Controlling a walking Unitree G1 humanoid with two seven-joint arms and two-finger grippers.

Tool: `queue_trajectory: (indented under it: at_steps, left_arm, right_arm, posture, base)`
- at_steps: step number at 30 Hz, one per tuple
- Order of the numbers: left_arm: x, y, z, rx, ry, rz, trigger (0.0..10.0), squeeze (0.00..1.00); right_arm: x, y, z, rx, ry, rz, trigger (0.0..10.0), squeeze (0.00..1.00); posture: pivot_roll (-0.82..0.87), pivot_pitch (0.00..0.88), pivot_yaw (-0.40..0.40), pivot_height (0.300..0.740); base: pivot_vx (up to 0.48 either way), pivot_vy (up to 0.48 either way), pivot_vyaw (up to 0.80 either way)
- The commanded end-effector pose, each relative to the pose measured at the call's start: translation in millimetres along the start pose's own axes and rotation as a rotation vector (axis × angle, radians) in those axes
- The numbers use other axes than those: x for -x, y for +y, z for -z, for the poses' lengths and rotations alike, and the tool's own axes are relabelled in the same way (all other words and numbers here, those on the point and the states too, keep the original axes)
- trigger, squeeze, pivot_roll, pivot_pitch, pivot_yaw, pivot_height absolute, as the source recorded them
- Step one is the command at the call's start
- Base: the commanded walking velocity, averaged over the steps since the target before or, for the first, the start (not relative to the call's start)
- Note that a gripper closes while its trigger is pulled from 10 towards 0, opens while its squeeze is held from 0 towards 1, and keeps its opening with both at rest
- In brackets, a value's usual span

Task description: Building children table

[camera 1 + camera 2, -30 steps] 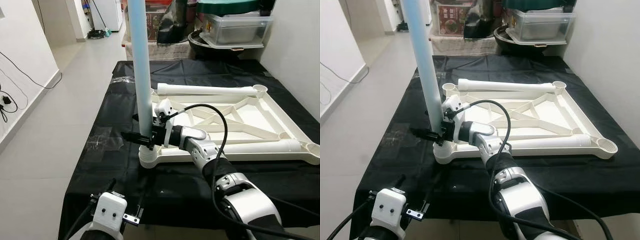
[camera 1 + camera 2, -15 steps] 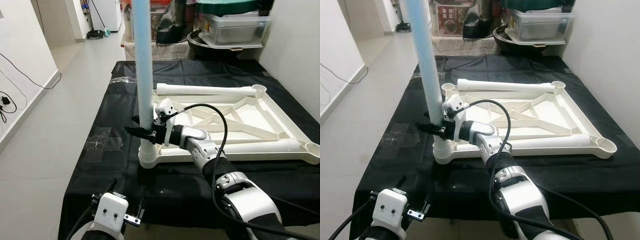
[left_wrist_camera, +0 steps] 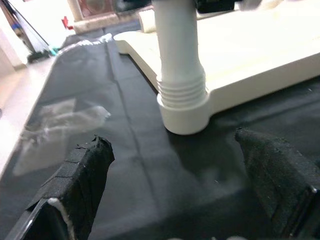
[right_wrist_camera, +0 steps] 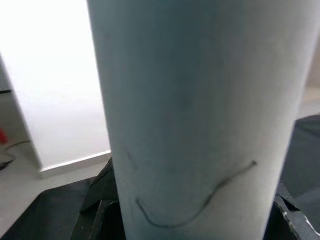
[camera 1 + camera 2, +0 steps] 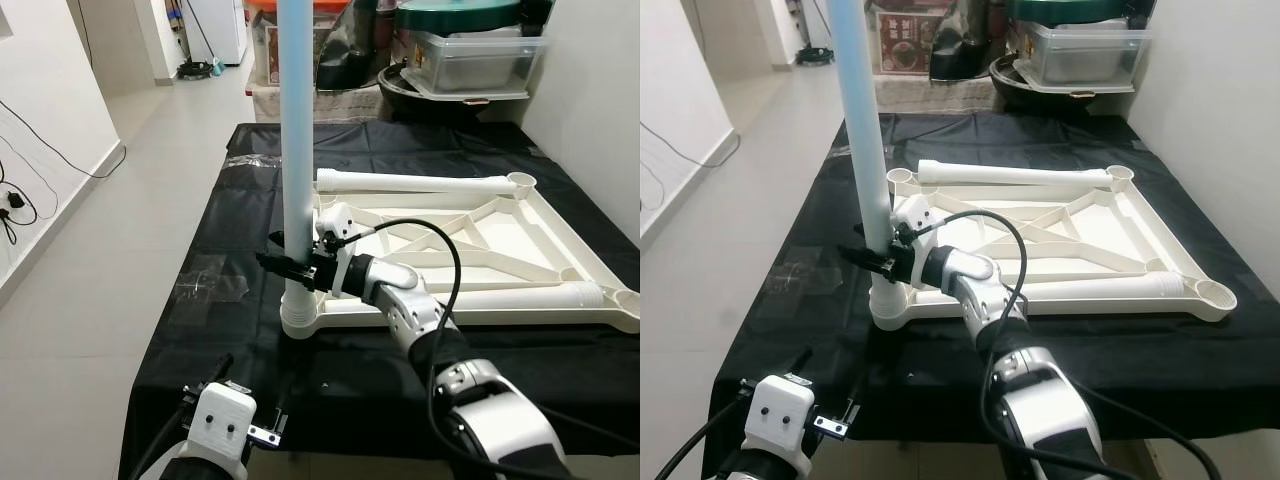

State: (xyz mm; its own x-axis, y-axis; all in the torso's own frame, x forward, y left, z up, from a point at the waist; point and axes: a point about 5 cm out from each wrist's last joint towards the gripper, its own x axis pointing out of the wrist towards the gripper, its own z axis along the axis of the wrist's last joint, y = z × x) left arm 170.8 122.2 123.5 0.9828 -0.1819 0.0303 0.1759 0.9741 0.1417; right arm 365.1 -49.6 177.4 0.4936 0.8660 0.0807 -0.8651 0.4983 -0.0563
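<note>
A pale blue table leg (image 5: 297, 150) stands upright in the near-left corner socket (image 5: 299, 320) of the white table top (image 5: 560, 250), which lies upside down on a black cloth. My right gripper (image 5: 290, 268) is shut on the leg just above the socket; in the right wrist view the leg (image 4: 195, 110) sits between the black fingers (image 4: 100, 200). My left gripper (image 3: 175, 190) hovers open low at the table's front edge, facing the socket (image 3: 184, 107) from a short way off and holding nothing.
Two white tubes lie along the frame, one at the far side (image 5: 415, 181) and one at the near side (image 5: 530, 295). Clear plastic wrap (image 5: 210, 285) lies on the cloth left of the socket. Storage boxes (image 5: 470, 55) crowd the far end. Tile floor (image 5: 120, 230) runs along the left.
The blue leg, which leaned left at its top, now stands straight in the socket. My right gripper stays clamped on it. The left gripper has not moved.
</note>
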Motion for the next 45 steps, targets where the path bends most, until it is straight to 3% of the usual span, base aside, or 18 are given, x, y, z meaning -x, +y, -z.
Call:
queue_trajectory:
  at_steps: [1,3,4,5,7,11,13,14,21,27,29,33,34,35,36,42,43,45]
  left_arm:
    - [0.4,3.5,1,-0.015,0.006,-0.011,10.0,0.0]
    - [-0.9,5.4,0,-0.018,0.001,-0.016,10.0,0.0]
    - [-3.1,7.3,-2,-0.024,-0.008,-0.02,10.0,0.0]
    - [-3.1,7.3,-2,-0.024,-0.008,-0.02,10.0,0.0]
    - [-4.2,7.3,-3,-0.028,-0.013,-0.018,10.0,0.0]
    - [-4.6,5.7,-4,-0.025,-0.017,-0.015,10.0,0.0]
    - [-4.6,5.7,-4,-0.025,-0.017,-0.015,10.0,0.0]
    - [-4.4,3.9,-4,-0.023,-0.017,-0.011,10.0,0.0]
    - [-4.9,2.8,-4,-0.025,-0.016,-0.004,10.0,0.0]
    - [-4.5,2.8,-3,-0.028,-0.013,0.001,10.0,0.0]
    - [-4.1,2.7,-3,-0.027,-0.011,0.004,10.0,0.0]
    - [-4.2,0.6,-2,-0.026,-0.008,0.011,10.0,0.0]
    - [-4.5,-0.4,-2,-0.028,-0.008,0.015,10.0,0.0]
    - [-4.5,-0.4,-2,-0.028,-0.008,0.015,10.0,0.0]
    - [-4.5,-1.3,-2,-0.028,-0.008,0.02,10.0,0.0]
    - [-4.6,-2.4,-1,-0.029,-0.007,0.027,10.0,0.0]
    - [-4.6,-2.3,-1,-0.03,-0.007,0.029,10.0,0.0]
    - [-5.0,-2.3,-1,-0.029,-0.008,0.03,10.0,0.0]
  right_arm:
    - [12.9,-7.4,21,-0.053,0.049,0.153,0.0,0.0]
    - [15.2,-12.5,23,-0.05,0.065,0.251,0.0,0.0]
    - [23.3,-26.8,28,-0.042,0.117,0.53,0.0,0.0]
    - [23.3,-26.8,28,-0.042,0.117,0.53,0.0,0.0]
    - [36.6,-38.3,30,-0.028,0.148,0.817,0.0,0.0]
    - [48.3,-34.0,24,-0.025,0.103,1.123,0.0,0.0]
    - [48.3,-34.0,24,-0.025,0.103,1.123,0.0,0.0]
    - [50.7,-21.2,23,-0.044,0.098,1.342,0.0,0.0]
    - [41.0,-4.2,31,-0.137,0.156,1.476,0.0,0.0]
    - [25.0,10.8,29,-0.192,0.161,1.453,0.0,0.0]
    - [22.6,11.6,24,-0.184,0.136,1.417,10.0,0.0]
    - [22.3,11.8,20,-0.178,0.121,1.365,10.0,0.0]
    - [22.9,11.2,20,-0.177,0.123,1.345,10.0,0.68]
    - [22.9,11.2,20,-0.177,0.123,1.345,10.0,0.68]
    - [25.6,8.6,20,-0.17,0.121,1.329,10.0,1.0]
    - [37.9,-1.6,22,-0.129,0.142,1.326,10.0,1.0]
    - [40.7,-4.0,22,-0.127,0.129,1.306,10.0,0.0]
    - [44.4,-8.3,19,-0.107,0.084,1.258,10.0,0.0]
  posture:
    - [0.03,0.063,-0.019,0.74]
    - [0.03,0.064,-0.014,0.74]
    - [0.03,0.064,-0.014,0.74]
    - [0.03,0.064,-0.014,0.74]
    - [0.03,0.064,-0.013,0.74]
    - [0.03,0.064,-0.013,0.74]
    - [0.03,0.064,-0.013,0.74]
    - [0.03,0.065,-0.012,0.74]
    - [0.03,0.065,-0.011,0.74]
    - [0.04,0.065,-0.013,0.74]
    - [0.04,0.067,-0.012,0.74]
    - [0.03,0.065,-0.009,0.74]
    - [0.03,0.065,-0.009,0.74]
    - [0.03,0.065,-0.009,0.74]
    - [0.03,0.064,-0.007,0.74]
    - [0.03,0.06,-0.005,0.74]
    - [0.03,0.057,-0.001,0.74]
    - [0.03,0.057,-0.001,0.74]
  base:
    - [0.0,0.0,0.0]
    - [0.0,0.0,0.0]
    - [0.0,0.0,0.0]
    - [0.0,0.0,0.0]
    - [0.0,0.0,0.0]
    - [0.0,0.0,0.0]
    - [0.0,0.0,0.0]
    - [0.0,0.0,0.0]
    - [0.0,0.0,0.0]
    - [0.0,0.0,0.0]
    - [0.0,0.0,0.0]
    - [0.0,0.0,0.0]
    - [0.0,0.0,0.0]
    - [0.0,0.0,0.0]
    - [0.0,0.0,0.0]
    - [0.0,0.0,0.0]
    - [0.0,0.0,0.0]
    - [0.0,0.0,0.0]
